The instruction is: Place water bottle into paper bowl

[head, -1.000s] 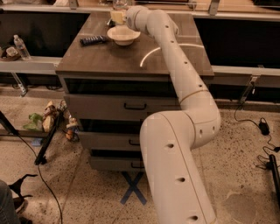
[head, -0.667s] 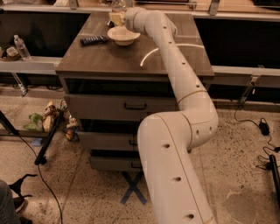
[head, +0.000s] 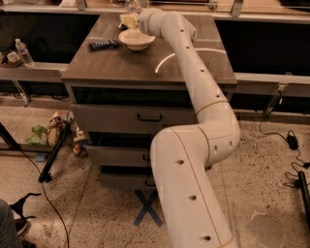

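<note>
The paper bowl is a small cream-white bowl standing on the wooden cabinet top, near its far left. My gripper is at the end of the long white arm, just above and behind the bowl's far rim. It is opening around the water bottle, a clear bottle still upright. Only the bottle's upper part shows, above the gripper at the top edge of the view. Its lower part is hidden by the gripper.
A dark flat bar-shaped object lies left of the bowl. A smaller clear bottle stands on the low shelf at far left. Snack bags, a black stand leg and cables lie on the floor, and a blue tape X is in front of the drawers.
The gripper and the bottle have barely moved, but the gripper is now opening. The bowl and the dark object have not moved.
</note>
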Action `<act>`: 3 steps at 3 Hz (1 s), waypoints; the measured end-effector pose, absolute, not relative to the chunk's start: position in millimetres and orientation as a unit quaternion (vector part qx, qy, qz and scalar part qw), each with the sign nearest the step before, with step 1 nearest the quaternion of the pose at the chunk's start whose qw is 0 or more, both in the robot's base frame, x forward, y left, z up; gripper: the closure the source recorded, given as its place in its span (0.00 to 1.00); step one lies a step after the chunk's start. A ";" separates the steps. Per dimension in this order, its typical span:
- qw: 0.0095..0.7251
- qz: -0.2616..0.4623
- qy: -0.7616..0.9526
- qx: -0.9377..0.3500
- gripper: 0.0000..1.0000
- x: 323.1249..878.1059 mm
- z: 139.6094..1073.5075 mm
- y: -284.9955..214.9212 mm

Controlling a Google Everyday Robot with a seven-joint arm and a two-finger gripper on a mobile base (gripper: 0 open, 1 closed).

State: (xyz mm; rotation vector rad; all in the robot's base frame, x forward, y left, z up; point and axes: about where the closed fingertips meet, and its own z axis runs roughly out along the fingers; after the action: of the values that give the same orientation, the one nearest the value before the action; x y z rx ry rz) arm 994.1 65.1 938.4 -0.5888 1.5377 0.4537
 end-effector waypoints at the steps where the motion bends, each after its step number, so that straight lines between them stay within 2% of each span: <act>1: 0.657 0.200 0.681 -0.254 0.00 994.5 941.5 60.2; 3: 0.651 0.188 0.700 -0.226 0.00 989.7 954.9 3.4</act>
State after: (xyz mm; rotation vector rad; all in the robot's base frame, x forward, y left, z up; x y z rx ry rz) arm 989.7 3.4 954.9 -0.5124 1.5903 0.4261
